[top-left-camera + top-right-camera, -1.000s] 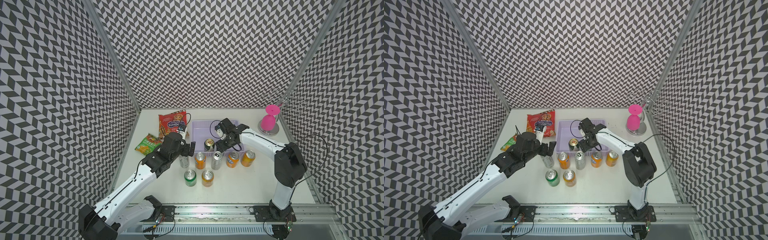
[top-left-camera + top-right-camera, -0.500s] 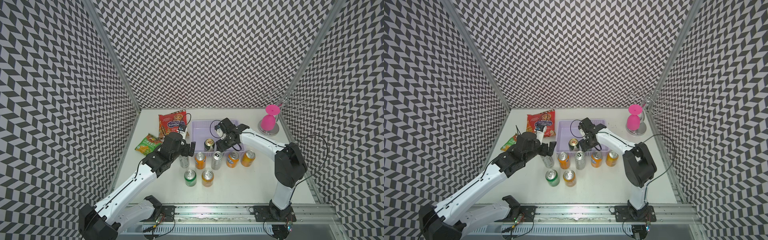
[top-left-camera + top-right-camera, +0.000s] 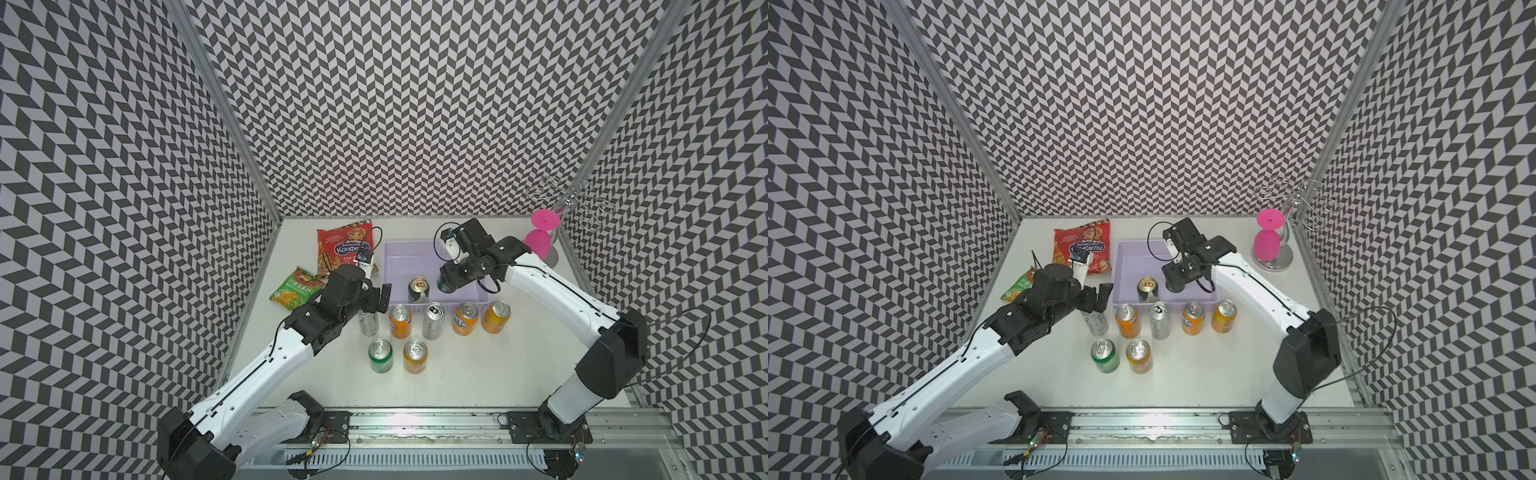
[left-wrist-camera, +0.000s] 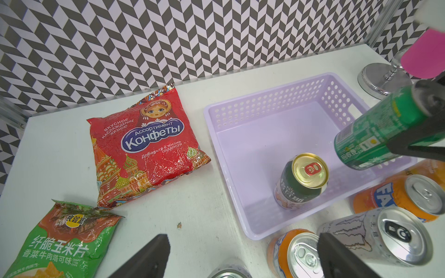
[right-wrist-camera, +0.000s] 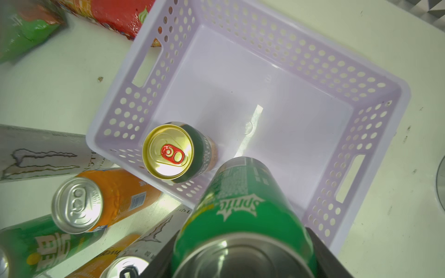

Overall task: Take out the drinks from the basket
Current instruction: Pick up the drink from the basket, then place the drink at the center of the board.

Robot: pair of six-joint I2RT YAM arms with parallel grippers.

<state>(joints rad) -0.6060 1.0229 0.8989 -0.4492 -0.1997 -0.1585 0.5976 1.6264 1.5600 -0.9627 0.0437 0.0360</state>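
I hold the green can [image 5: 240, 211] tilted in the right hand [image 3: 457, 274] above the basket [image 3: 409, 247], around the middle of the desk, to clear its wall, while the left hand [image 3: 376, 297] hovers wide open, staged for the gold-topped can [image 3: 418, 289] standing inside.

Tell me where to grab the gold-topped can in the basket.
Grip the can by its round side just below the top, coming straight down: it stands upright close to the basket's front wall, which would block a low sideways reach.
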